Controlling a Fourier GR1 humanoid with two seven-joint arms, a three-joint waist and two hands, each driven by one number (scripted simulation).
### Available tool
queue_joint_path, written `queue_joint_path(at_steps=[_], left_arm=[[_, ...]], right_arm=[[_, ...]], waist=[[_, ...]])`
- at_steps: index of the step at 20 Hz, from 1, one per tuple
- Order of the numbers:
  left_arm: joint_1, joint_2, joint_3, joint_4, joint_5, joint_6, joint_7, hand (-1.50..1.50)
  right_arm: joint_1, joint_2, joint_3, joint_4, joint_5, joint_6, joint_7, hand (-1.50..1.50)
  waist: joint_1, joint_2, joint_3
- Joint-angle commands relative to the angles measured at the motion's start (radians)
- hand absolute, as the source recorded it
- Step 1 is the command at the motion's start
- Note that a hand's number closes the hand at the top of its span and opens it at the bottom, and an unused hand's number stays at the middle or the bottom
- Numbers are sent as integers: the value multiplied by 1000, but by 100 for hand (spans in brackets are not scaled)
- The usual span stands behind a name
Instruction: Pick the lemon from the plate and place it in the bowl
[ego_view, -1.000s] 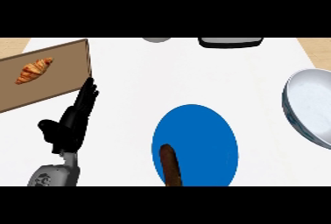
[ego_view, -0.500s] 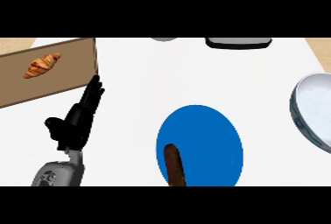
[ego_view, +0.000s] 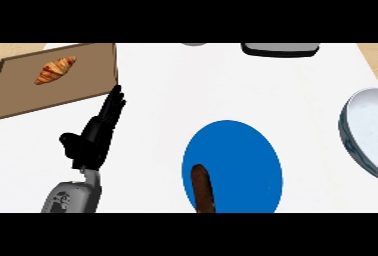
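A blue plate (ego_view: 240, 150) lies on the white counter at the lower middle. On its near left part lies a dark brown elongated thing (ego_view: 203, 190); no lemon shows anywhere. The grey bowl (ego_view: 359, 131) is cut off by the right edge, well right of the plate. My left hand (ego_view: 93, 138) is up at the left with straight fingers pointing away, open and holding nothing, a short way left of the plate. My right hand is out of the picture.
A brown cutting board (ego_view: 85, 80) with a croissant (ego_view: 55, 70) sits at the far left, just beyond my left fingertips. A dark grey item (ego_view: 280, 48) and a small grey object (ego_view: 194, 44) stand at the counter's far edge.
Everything has drifted slightly right in the view, and the bowl is cut off more by the right edge. The left hand keeps its open pose.
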Motion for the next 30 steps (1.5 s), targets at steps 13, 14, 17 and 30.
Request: queue_joint_path(at_steps=[13,14,17,30], left_arm=[[-35,-17,17,64,-6,-2,-36,0],[-10,-8,10,16,-5,-7,-4,0],[-39,-38,-18,-14,-30,28,53,0],[-18,-28,0,-56,-30,32,66,0]], right_arm=[[-606,102,465,843,442,-95,-282,150],[-570,136,460,893,467,-109,-359,150],[-677,149,512,1009,424,21,-275,150],[-908,242,447,1368,363,264,-580,-150]], waist=[[9,2,1],[-2,-2,1],[18,2,2],[-9,-5,2]])
